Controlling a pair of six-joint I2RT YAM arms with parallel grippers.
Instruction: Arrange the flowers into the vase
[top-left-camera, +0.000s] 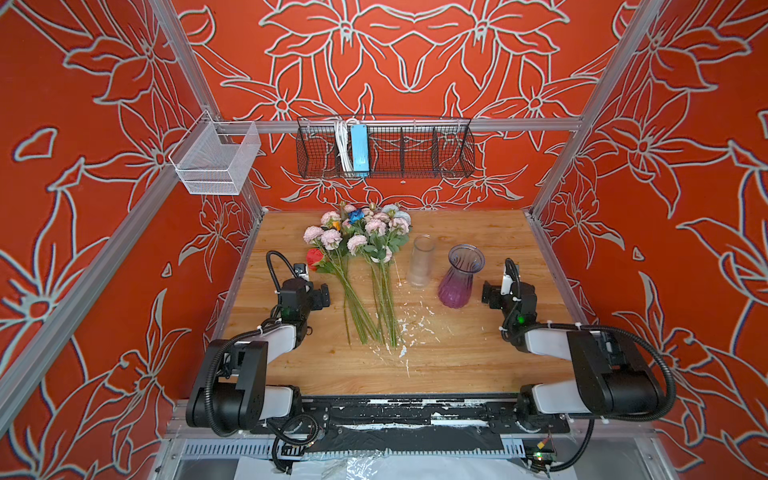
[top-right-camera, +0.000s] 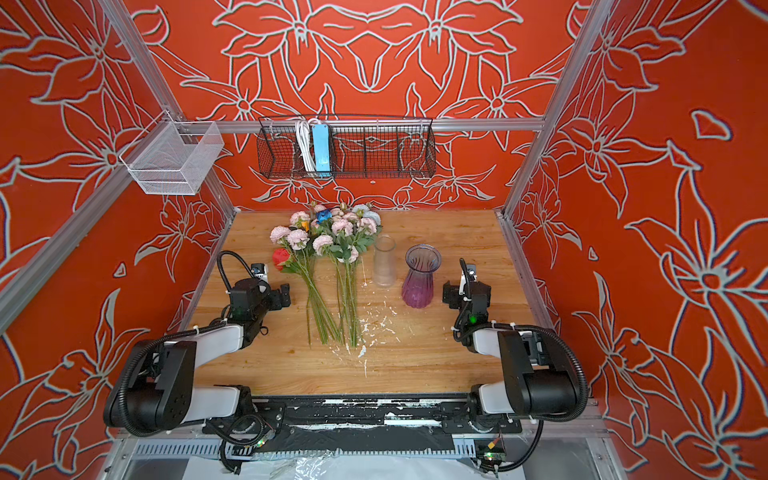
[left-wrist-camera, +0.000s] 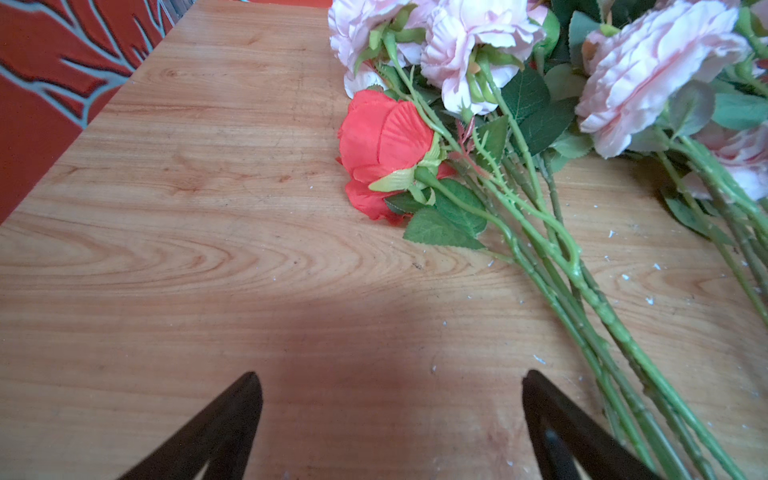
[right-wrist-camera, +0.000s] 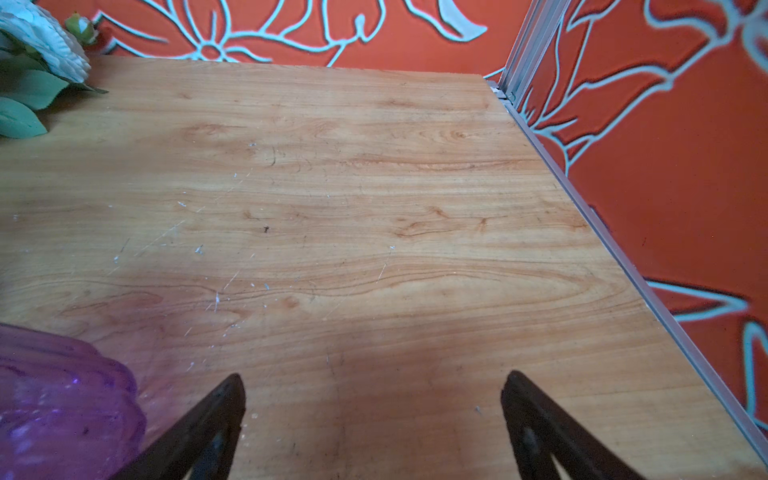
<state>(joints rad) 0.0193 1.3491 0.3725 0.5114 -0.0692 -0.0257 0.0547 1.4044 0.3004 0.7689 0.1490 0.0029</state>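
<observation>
Spread wide and empty: left gripper (top-left-camera: 322, 296) near the left edge, beside the stems (top-left-camera: 374, 316); right gripper (top-left-camera: 490, 295) just beside the purple vase (top-left-camera: 456, 279). Farther back, lying tangled on the tabletop (top-left-camera: 457, 357): flowers (top-left-camera: 365, 245), heads toward the back edge. Risks dragging several stems at once; could topple the purple vase or the clear vase (top-left-camera: 421, 262).

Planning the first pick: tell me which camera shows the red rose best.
The left wrist view: the red rose lies close up there, petals, sepals and stem clear. Both top views show it only as a small red bloom beside the pink flowers. The right wrist view misses it.
</observation>
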